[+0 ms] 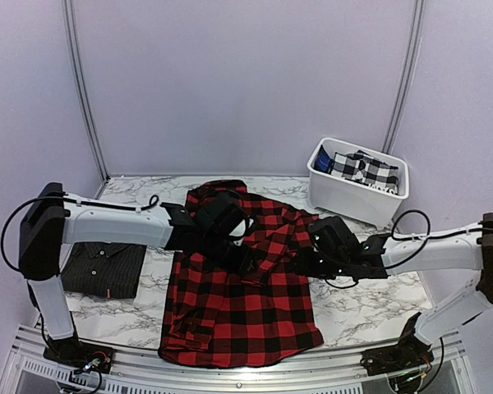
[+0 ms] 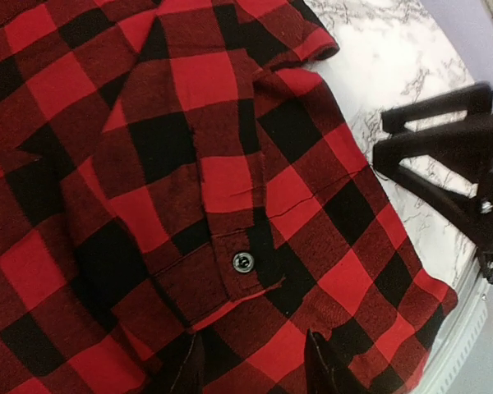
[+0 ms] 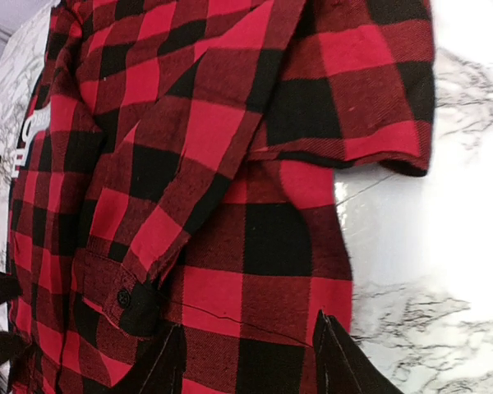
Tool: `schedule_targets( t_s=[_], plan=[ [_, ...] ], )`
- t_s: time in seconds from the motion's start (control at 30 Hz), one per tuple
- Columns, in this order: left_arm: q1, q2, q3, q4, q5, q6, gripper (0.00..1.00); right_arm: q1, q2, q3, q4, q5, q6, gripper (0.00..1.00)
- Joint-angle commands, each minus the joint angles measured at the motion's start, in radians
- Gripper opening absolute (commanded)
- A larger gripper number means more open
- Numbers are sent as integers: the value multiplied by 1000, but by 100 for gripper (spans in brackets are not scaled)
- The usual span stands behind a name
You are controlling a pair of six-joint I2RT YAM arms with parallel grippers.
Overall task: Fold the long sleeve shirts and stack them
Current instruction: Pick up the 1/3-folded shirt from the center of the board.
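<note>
The red-and-black flannel shirt [image 1: 238,304] lay spread at the middle of the marble table [image 1: 361,308], one sleeve folded across its body and the buttoned cuff [image 2: 243,262] resting on the check. The left gripper [image 2: 255,365] hovered over that cuff with its fingers apart. The right gripper [image 3: 246,357] hung over the shirt's right edge, also spread. The folded black pinstriped shirt [image 1: 107,269] sat left of the flannel. A white bin [image 1: 345,197] holding black-and-white checked cloth [image 1: 366,170] stood at the far right.

We see bright, even, diffuse light with soft shadows. In the right wrist view the bare worktop [image 3: 468,246] glares nearly white, and the right claw [image 3: 246,349] looks blurred at the frame's bottom.
</note>
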Motion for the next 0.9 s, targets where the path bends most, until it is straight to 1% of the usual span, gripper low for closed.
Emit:
schedule_targets(
  t_s=[0.0,0.2,0.37,0.6,0.67,0.8,0.87],
  plan=[
    [-69,111,121,-94,-149,57,45,-28,-108,-31,-41,57,27,49],
    [-130,251,251,-187,-272,67,53,-32,-190,-62,-82,67,23,50],
    [-162,329,328,-241,-338,74,54,-33,-224,-77,-101,67,18,50],
    [-173,396,376,-252,-377,73,56,-33,-238,-112,-79,22,25,50],
    [-173,406,387,-257,-402,71,54,-32,-239,-119,-81,13,27,50],
    [-173,407,400,-262,-437,61,46,-30,-255,-131,-95,1,29,50],
    [-172,402,406,-261,-442,58,40,-29,-263,-134,-106,1,27,50]
  ],
)
